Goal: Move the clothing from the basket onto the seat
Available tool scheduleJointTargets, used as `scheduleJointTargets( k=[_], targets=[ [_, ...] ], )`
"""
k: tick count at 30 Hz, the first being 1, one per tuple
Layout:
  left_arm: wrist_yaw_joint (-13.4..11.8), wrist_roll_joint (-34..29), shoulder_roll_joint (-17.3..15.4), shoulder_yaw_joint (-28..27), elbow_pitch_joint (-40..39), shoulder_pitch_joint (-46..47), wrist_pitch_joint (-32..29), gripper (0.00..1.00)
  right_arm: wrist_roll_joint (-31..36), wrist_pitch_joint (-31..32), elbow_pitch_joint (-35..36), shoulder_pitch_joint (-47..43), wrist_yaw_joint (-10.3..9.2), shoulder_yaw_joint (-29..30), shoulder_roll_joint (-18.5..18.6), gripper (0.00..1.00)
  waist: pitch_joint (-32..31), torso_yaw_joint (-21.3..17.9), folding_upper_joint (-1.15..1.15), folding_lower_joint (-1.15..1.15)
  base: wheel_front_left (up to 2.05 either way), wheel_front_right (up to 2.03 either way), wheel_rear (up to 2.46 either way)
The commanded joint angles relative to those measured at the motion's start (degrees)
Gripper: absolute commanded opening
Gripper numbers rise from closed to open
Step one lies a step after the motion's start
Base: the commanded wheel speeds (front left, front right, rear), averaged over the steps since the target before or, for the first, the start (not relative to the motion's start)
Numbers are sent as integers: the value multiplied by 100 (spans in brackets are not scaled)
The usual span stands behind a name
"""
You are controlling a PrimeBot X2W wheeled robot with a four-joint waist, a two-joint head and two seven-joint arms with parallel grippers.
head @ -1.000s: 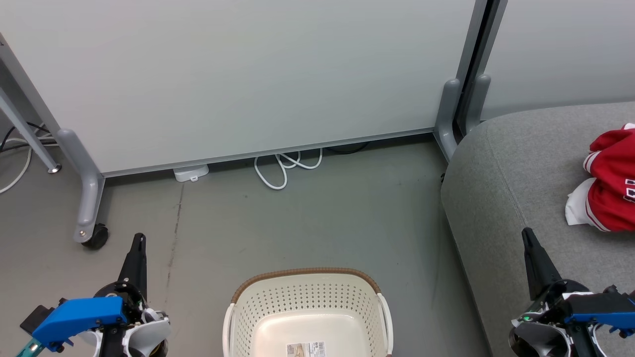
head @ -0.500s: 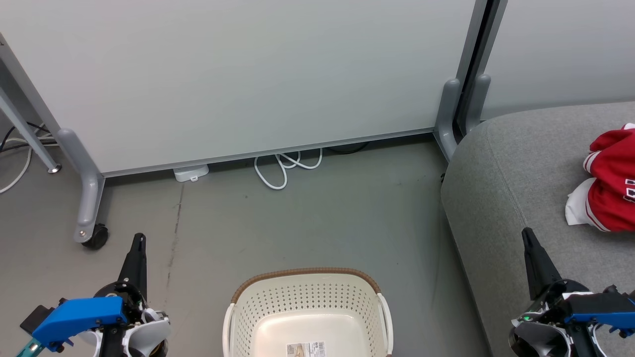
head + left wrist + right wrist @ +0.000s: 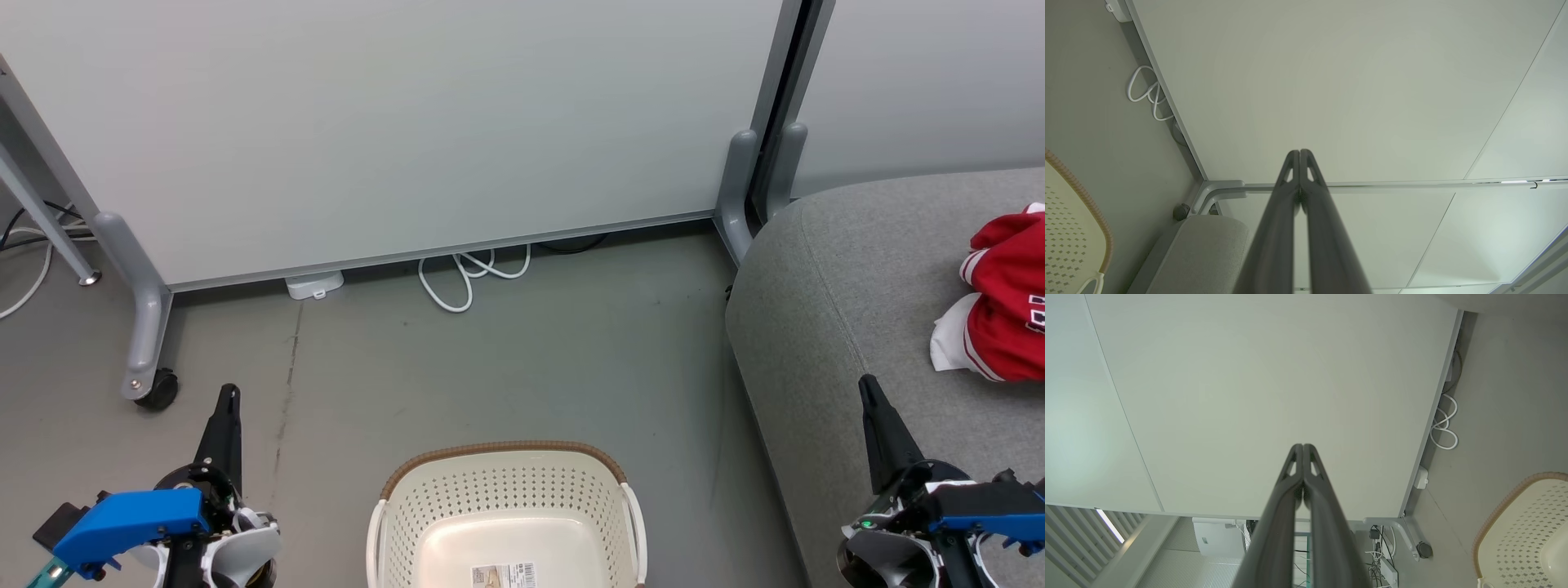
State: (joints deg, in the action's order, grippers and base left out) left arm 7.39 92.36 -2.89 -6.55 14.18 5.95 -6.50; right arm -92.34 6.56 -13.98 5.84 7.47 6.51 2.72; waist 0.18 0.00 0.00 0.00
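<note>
Apparently nothing changed: basket (image 3: 506,447) looks bare, clothing (image 3: 1008,310) on seat (image 3: 833,278) right of it; left end effector (image 3: 230,394), right end effector (image 3: 866,382) clenched, empty. Task likely done.

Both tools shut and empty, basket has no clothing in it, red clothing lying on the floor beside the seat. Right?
Not quite: the head view shows the red clothing lying on the seat, not on the floor. The rest holds: the basket has no clothing in it, and the left tool and right tool are shut and empty.
</note>
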Motion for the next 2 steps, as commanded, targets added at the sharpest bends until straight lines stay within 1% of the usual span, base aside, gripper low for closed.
scheduleJointTargets(
  k=[1, 2],
  targets=[
    [21, 11, 3, -10, -23, 56, -27, 0, -14, 16, -10, 75, 3, 7, 29, 0, 0, 0, 0, 0, 0, 0, 0],
    [21, 11, 3, -10, -23, 56, -27, 0, -14, 16, -10, 75, 4, 7, 29, 0, 0, 0, 0, 0, 0, 0, 0]
  ],
)
